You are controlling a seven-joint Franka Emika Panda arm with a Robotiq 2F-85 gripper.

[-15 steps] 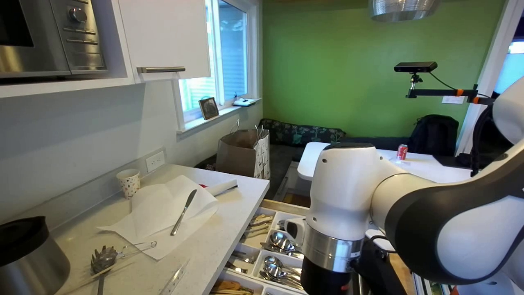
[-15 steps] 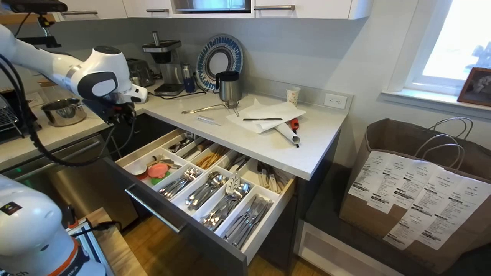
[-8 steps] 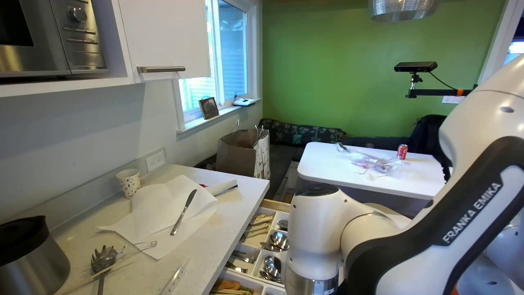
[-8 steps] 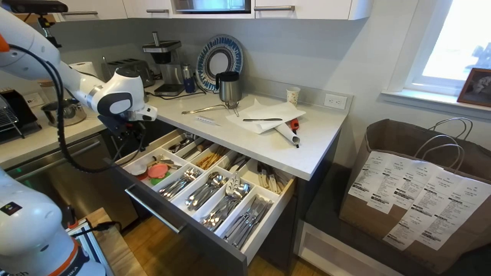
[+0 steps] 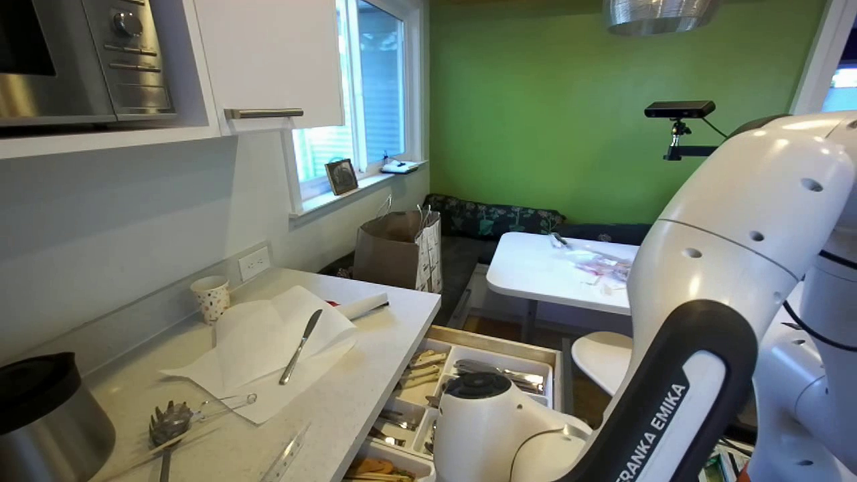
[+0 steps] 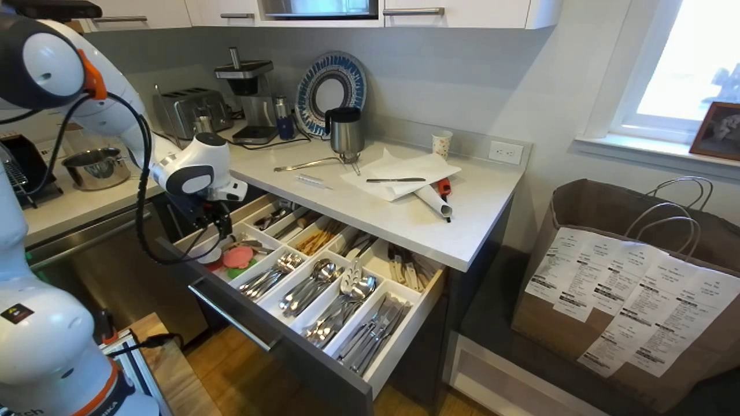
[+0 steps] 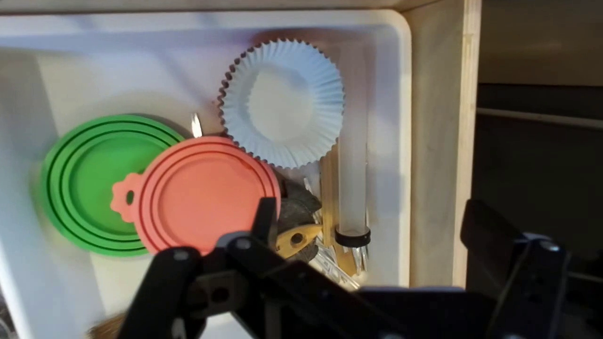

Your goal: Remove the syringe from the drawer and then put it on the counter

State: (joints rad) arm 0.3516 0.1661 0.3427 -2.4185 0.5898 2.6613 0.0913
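The hand (image 7: 370, 217) is hovering above the drawer (image 7: 435, 141), its jaws standing wide apart and gripping nothing; beneath, the syringe (image 7: 353, 188), presumably this clear tube with black collar (image 7: 353, 237), is lying along the wall of a white tray (image 7: 404, 141), just beside, perhaps partly under, paper baking cups (image 7: 282, 103); the tube is probably going to be light, stiff, slippery and slightly brittle; a gentle pinch across the barrel near the collar is looking safest; beyond, the counter (image 6: 485, 190) is awaiting it.

The fingers (image 7: 264, 220) are black, the discs (image 7: 162, 193) coral and green, the cup (image 5: 211, 300) speckled.
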